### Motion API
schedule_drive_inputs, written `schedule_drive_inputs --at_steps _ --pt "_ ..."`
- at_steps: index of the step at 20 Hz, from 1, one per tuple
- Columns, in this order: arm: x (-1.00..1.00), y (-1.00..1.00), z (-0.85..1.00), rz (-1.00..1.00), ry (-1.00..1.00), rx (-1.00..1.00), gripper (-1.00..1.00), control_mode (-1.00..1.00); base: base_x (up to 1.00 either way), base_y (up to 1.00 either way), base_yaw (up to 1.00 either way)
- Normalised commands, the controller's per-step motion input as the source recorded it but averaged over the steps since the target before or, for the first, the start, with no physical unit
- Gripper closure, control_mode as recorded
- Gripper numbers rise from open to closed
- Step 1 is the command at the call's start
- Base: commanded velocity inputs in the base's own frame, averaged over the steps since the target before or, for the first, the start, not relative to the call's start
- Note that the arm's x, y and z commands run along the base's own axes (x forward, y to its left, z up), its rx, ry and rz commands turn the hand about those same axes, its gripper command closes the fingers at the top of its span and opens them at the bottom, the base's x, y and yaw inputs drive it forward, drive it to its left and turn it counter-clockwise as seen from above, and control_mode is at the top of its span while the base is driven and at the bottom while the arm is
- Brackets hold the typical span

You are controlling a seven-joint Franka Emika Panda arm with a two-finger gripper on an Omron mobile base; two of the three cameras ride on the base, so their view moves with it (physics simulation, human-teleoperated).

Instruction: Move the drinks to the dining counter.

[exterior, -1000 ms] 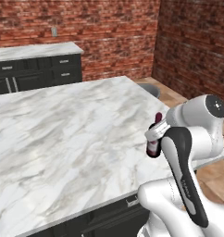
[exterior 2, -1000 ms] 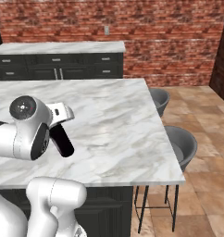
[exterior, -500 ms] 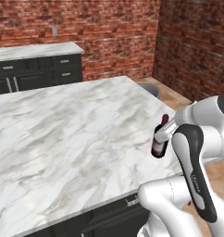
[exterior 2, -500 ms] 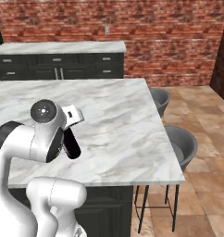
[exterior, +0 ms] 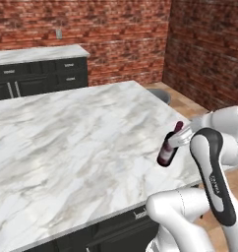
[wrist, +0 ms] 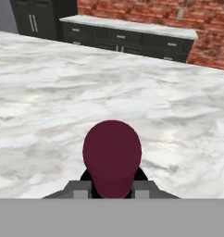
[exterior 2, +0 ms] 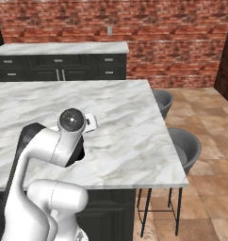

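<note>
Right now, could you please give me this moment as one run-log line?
pincer: shut on bottle | bottle: tilted, above island | island: marble top | stage: carrying, not set down

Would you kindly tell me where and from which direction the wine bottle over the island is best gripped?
Grip the wine bottle at its slim neck just below the red cap, coming from the near edge of the dining counter. The neck is narrow enough for the end effector, which is already shut there, and the bottle leans toward the arm.

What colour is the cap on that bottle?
Dark red; the wine bottle cap shows best in the hand view.
</note>
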Motion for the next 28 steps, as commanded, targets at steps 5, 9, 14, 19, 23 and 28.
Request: schedule_drive_inputs --at_steps 5,9,14,19,23,28 --pt "0.51 0.0 -0.35 0.0 0.0 0.0 1.0 -1.0 0.0 0.0 0.0" --pt "0.52 0.0 -0.4 0.0 0.0 0.0 1.0 -1.0 0.0 0.0 0.0" --pt "0.47 0.0 -0.42 0.0 0.0 0.0 1.0 -1.0 0.0 0.0 0.0" --pt "0.44 0.02 -0.41 0.0 0.0 0.0 1.0 -1.0 0.0 0.0 0.0" --pt "0.39 0.11 -0.32 0.0 0.0 0.0 1.0 -1.0 0.0 0.0 0.0" --pt "0.36 0.02 -0.38 0.0 0.0 -0.03 1.0 -1.0 0.0 0.0 0.0"
